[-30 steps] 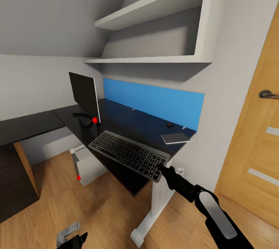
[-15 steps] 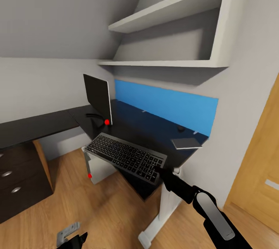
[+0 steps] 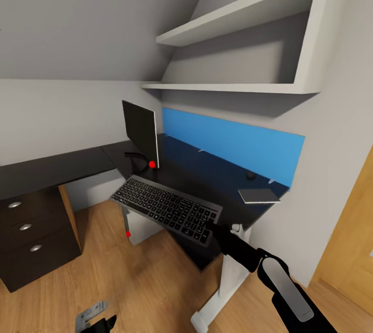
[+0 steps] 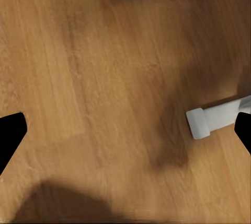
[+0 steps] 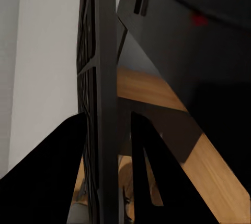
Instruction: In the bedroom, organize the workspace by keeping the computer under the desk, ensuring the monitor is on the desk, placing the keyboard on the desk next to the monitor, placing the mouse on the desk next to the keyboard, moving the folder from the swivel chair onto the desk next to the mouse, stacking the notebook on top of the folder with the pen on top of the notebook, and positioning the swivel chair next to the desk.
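Right tool (image 3: pixel 212 225) pinches keyboard (image 3: pixel 165 207) corner (long axis slanting toward monitor (image 3: pixel 141 133)), above desk (image 3: pixel 207 180) edge.

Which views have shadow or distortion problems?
Head view: wide-angle stretch bends the shelves; keyboard sharp. Left wrist view: soft dark shadows across the wood floor. Right wrist view: keyboard edge close-up, mostly black silhouette, little detail.

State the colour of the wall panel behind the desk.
Bright blue panel, clearest in the head view.
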Robot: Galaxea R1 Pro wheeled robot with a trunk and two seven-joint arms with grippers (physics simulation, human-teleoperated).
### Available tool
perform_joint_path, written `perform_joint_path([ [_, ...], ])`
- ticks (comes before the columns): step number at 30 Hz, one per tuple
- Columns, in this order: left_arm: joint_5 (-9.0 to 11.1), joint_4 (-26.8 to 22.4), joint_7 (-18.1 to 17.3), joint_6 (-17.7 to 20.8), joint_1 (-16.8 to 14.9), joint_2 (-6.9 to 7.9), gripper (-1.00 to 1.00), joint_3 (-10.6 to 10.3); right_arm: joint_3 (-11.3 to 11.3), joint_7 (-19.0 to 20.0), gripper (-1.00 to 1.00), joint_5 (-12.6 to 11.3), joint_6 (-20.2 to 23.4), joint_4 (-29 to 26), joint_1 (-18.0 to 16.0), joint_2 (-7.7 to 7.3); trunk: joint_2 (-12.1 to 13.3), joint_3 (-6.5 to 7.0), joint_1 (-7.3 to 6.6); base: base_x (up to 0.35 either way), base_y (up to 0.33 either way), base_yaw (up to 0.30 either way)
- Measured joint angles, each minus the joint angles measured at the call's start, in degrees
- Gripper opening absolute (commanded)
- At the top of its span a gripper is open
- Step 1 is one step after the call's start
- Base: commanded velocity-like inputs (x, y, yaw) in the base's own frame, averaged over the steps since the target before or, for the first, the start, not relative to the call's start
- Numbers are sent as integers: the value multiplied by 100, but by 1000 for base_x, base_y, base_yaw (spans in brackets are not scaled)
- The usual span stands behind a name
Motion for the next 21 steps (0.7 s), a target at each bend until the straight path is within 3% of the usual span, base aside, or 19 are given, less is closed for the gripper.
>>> perform_joint_path([
  [5,-10,97,-13,1,0,6,100,-1,3,6,-100,4,-6,7,1,0,0,16,-2,99,135,256],
  [15,-11,105,-23,2,0,7,100,-1,3,7,-100,13,-2,9,1,-4,0,50,-1,140,283,257],
  [21,-11,111,-21,-1,0,5,100,-2,3,4,-100,17,2,8,0,-8,0,70,0,19,75,257],
])
